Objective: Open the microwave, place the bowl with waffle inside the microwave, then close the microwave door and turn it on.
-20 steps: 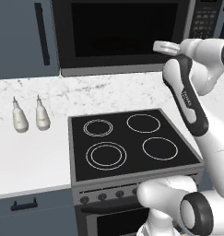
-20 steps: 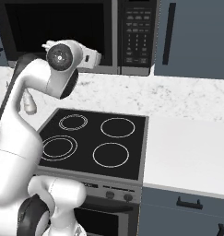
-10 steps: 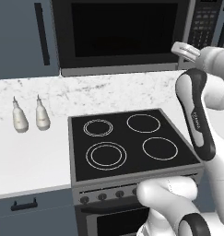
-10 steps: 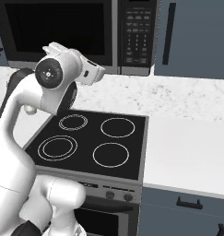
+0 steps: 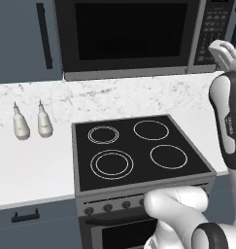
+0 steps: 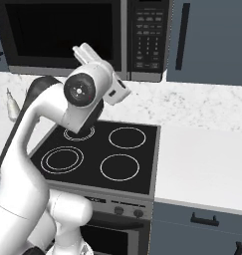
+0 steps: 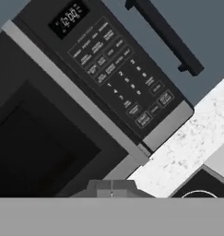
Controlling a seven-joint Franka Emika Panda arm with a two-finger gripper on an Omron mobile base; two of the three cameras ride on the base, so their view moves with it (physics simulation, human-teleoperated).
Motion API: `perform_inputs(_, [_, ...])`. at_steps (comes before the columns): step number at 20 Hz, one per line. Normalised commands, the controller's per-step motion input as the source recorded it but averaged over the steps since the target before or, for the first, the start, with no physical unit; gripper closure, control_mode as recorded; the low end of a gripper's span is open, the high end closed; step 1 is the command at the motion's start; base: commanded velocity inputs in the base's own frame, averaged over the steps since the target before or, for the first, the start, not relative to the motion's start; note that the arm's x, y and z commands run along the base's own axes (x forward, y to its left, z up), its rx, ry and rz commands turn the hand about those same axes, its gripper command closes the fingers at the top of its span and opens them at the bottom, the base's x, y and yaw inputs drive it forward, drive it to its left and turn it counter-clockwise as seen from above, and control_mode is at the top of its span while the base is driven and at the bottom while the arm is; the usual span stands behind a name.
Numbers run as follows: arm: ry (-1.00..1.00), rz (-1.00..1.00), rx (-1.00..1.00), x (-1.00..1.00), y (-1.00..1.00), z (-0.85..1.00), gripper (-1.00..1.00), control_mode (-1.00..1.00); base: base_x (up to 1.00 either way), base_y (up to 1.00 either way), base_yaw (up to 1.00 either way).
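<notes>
Claw (image 7: 111, 192) pinched shut, empty, swung rightward from microwave door (image 5: 126, 36) to below keypad strip (image 6: 147, 35); door closed, start press probably next.

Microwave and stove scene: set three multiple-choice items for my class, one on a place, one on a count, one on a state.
1. Where do the two small bottles stand?
A. on the counter left of the stove
B. on a stove ring
C. inside the microwave

2. How many rings does the stove top show?
A. two
B. four
C. six

3. How is the microwave door?
A. wide open
B. taken off
C. shut

Answers:
1 A: in the left base view they stand side by side on the white counter beside the stove.
2 B: four white circles mark the black top.
3 C: its black window sits flush beside the keypad on the microwave.
</notes>
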Motion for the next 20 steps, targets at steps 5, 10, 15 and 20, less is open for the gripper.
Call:
perform_inputs(5, [0.08,-0.06,0.32,0.01,-0.52,-0.15,1.0,-1.0,0.0,0.0,0.0])
perform_inputs(10, [-0.04,0.0,0.17,0.05,-0.17,-0.31,1.0,-1.0,0.0,0.0,0.0])
perform_inputs(15, [-0.01,0.0,0.09,0.12,0.0,-0.16,1.0,-1.0,0.0,0.0,0.0])
perform_inputs(20, [-0.04,0.0,0.1,0.25,0.0,0.01,1.0,-1.0,0.0,0.0,0.0])
